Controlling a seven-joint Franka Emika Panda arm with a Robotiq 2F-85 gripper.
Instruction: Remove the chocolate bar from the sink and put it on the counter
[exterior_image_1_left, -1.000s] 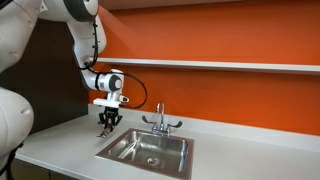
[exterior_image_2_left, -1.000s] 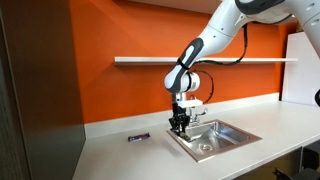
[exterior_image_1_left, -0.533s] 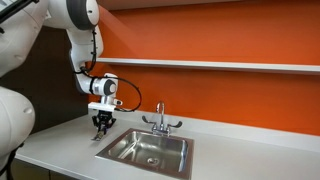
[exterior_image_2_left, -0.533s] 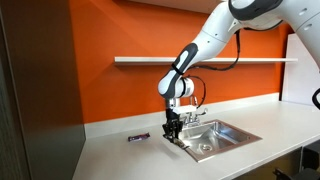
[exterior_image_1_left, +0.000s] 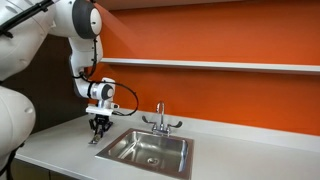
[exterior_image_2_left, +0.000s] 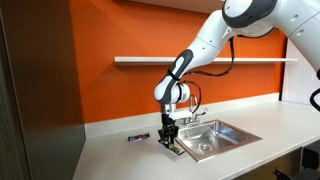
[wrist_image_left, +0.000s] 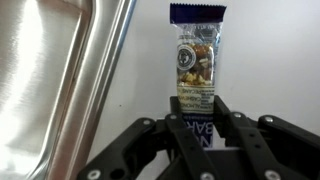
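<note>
While the arm is swinging sideways: the gripper (exterior_image_1_left: 99, 127) is leaving the corner of the sink (exterior_image_1_left: 128, 150), where it was hanging a second ago, and is now hovering over the counter (exterior_image_1_left: 55, 148) on the side away from the faucet (exterior_image_1_left: 159, 121).
Height: the gripper is also riding lower than a second ago in both exterior views, close above the worktop.
Meaning for the task: the lift out of the basin is looking finished. What is probably remaining is setting the bar down and letting go.
Hand: the fingers (wrist_image_left: 181, 125) are pinching the lower end of the chocolate bar (wrist_image_left: 196, 55), one on each side.
Where the bar is: it is sticking out past the fingertips over pale counter, with the steel rim of the sink running just beside it in the wrist view. Whether it is already touching the counter cannot be told.
Look of the bar: a slim wrapper is showing a dark blue crimped end, a round dark logo and a nutty brown print below.
Also on the counter: a small dark wrapped item (exterior_image_2_left: 139, 137) is lying near the gripper, farther from the sink.
</note>
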